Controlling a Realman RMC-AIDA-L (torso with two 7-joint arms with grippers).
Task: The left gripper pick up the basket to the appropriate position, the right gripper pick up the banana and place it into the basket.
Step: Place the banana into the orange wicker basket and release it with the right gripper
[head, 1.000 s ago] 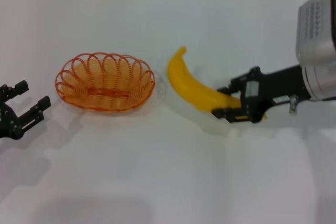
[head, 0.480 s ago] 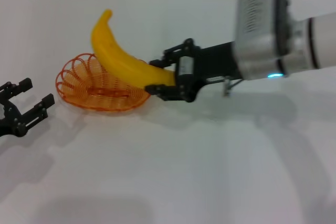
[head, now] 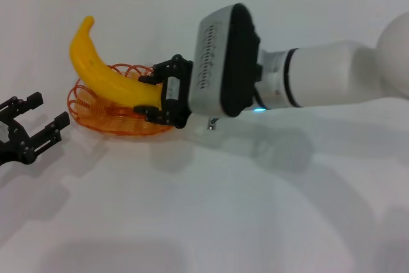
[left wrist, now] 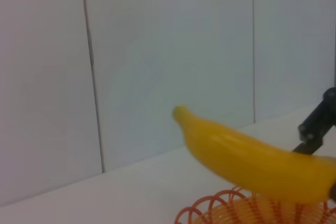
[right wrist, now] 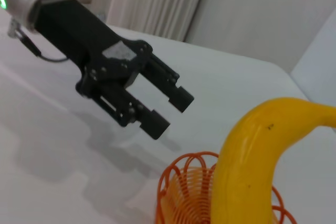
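Right gripper [head: 150, 94]: clamped on the near-right end of the banana, one finger on each side of it; it hangs over the right half of the basket, its thick white arm reaching in from the right.

Banana [head: 105, 75]: held in the air above the basket, tilted, with its free tip pointing up and to the far left, past the basket's far-left rim. The left wrist view shows the banana [left wrist: 252, 158] clear above the wire loops; in the right wrist view it [right wrist: 252, 166] rises in front of the basket.

Basket [head: 96, 116]: orange wire, sitting on the white table [head: 211, 209] left of centre, partly hidden behind the banana and the right gripper.

Left gripper [head: 32, 133]: fingers spread apart, gripping nothing, low at the left edge, just left of the basket and not touching it. The right wrist view shows it [right wrist: 163, 109] with the same open fingers beside the basket [right wrist: 181, 192].
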